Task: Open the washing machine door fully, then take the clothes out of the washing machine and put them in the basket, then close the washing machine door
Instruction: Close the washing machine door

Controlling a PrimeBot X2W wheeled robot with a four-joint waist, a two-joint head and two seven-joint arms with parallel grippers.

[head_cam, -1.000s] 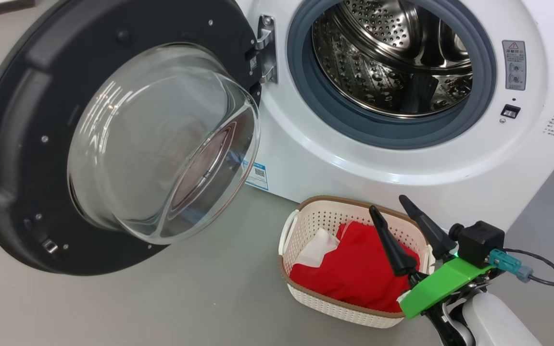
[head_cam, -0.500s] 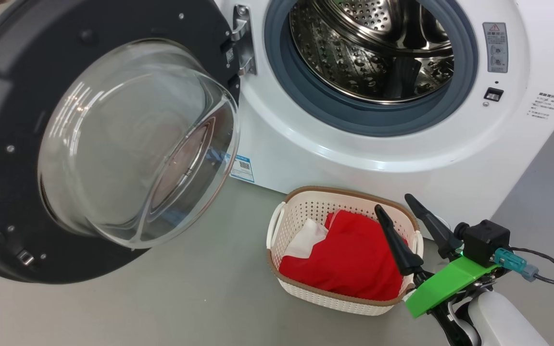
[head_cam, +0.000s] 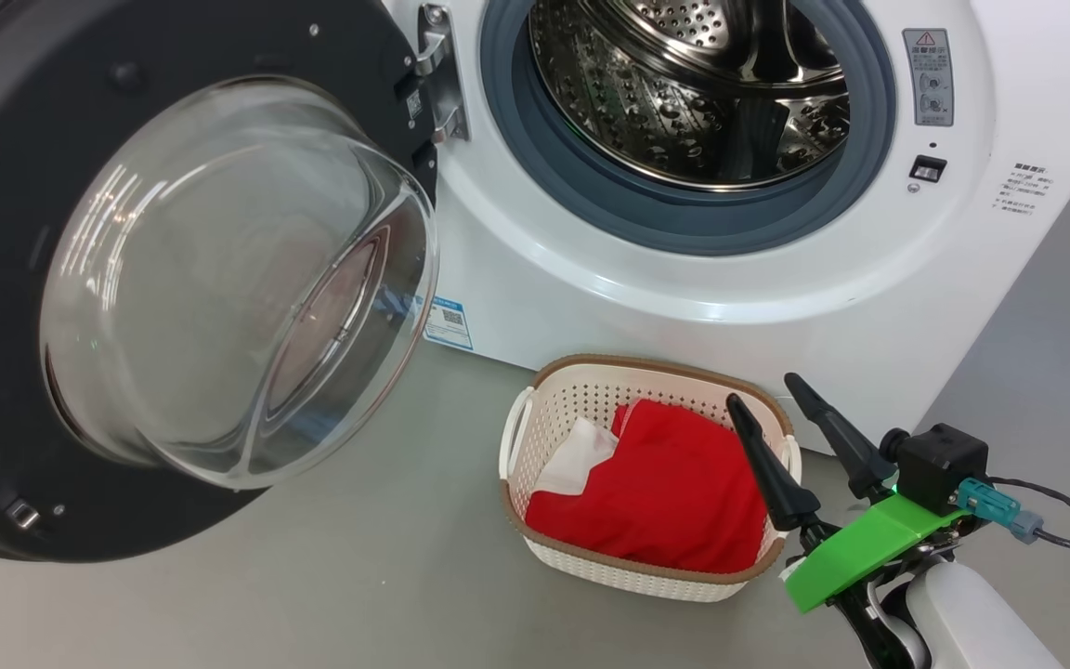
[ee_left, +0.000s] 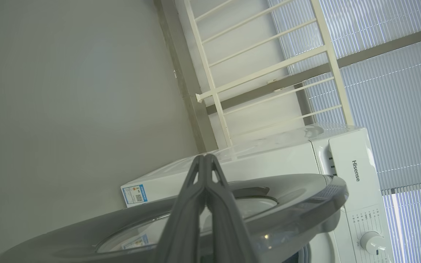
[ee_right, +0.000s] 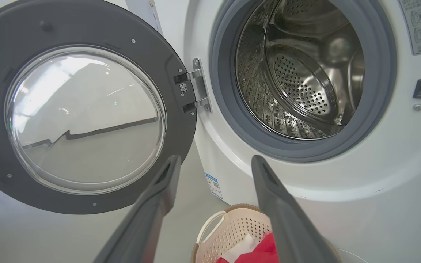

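Loosely heaped, clothes (head_cam: 674,492) fill the basket (head_cam: 572,409) by the washer (head_cam: 684,307). Right gripper (head_cam: 762,388) spread, holding nothing; left gripper (ee_left: 205,156) pinched together.

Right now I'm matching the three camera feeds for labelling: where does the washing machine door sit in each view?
Head view: the washing machine door fills the left half, swung open, inner side toward the camera.
Left wrist view: the door runs along the bottom, seen edge-on as a grey arc.
Right wrist view: the door is at upper left, swung open.
Shared landmark: the blue sticker at the washing machine lower front corner.
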